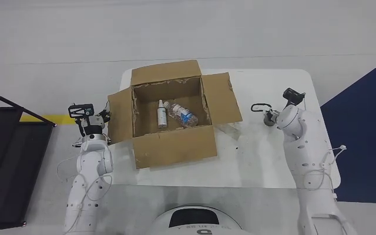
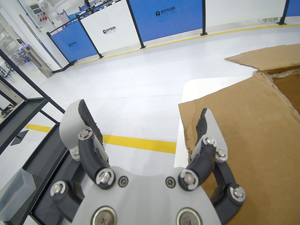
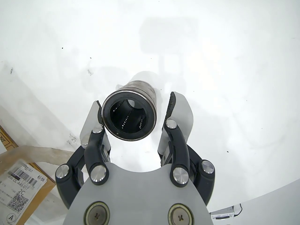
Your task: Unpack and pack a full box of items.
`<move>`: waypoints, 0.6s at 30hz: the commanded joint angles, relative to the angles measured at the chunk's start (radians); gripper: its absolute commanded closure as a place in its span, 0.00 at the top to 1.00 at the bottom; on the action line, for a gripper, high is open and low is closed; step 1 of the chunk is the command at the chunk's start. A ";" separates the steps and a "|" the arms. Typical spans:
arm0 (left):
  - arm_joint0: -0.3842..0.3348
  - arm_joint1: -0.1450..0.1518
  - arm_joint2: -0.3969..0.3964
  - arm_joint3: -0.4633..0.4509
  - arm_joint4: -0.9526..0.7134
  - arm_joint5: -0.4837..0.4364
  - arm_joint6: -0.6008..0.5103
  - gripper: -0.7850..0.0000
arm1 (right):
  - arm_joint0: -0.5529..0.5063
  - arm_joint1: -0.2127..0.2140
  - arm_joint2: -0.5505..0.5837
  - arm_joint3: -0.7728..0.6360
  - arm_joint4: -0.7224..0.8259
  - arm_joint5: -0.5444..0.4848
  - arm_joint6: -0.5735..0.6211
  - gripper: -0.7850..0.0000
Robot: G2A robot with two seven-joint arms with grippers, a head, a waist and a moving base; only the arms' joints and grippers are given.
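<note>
Unpacking seems under way: the table (image 1: 264,158) carries the open box (image 1: 173,147) toward its left edge, two bottles (image 1: 162,113) inside. Near the right edge a bearing (image 3: 130,111) stands between the spread fingers of the right claw (image 3: 136,105), against one; the claw is closing to grip it next. The left claw (image 2: 143,110) hangs spread beside the left edge.

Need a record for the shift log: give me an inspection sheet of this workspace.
Surface: white table, small dark marks.
Job's things: open cardboard box holding a white spray bottle and a clear bottle; metal bearing outside the box.
Clutter: clear plastic wrap beside the box.
Grippers: left gripper open beside a box flap; right gripper open around the bearing.
Cables: thin cable along an arm.
Surroundings: black rack, blue and white partitions, yellow floor line.
</note>
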 commanded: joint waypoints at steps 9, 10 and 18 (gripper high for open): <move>0.000 0.000 0.000 0.000 0.000 0.000 0.000 1.00 | -0.039 0.000 0.021 -0.042 0.014 0.002 -0.007 0.00; 0.000 0.000 0.000 0.000 0.000 0.000 0.000 1.00 | -0.044 0.000 0.023 -0.047 0.015 0.002 -0.008 0.00; 0.000 0.000 0.000 0.000 0.000 0.000 0.000 1.00 | -0.134 -0.001 0.063 -0.192 0.083 -0.021 -0.073 0.00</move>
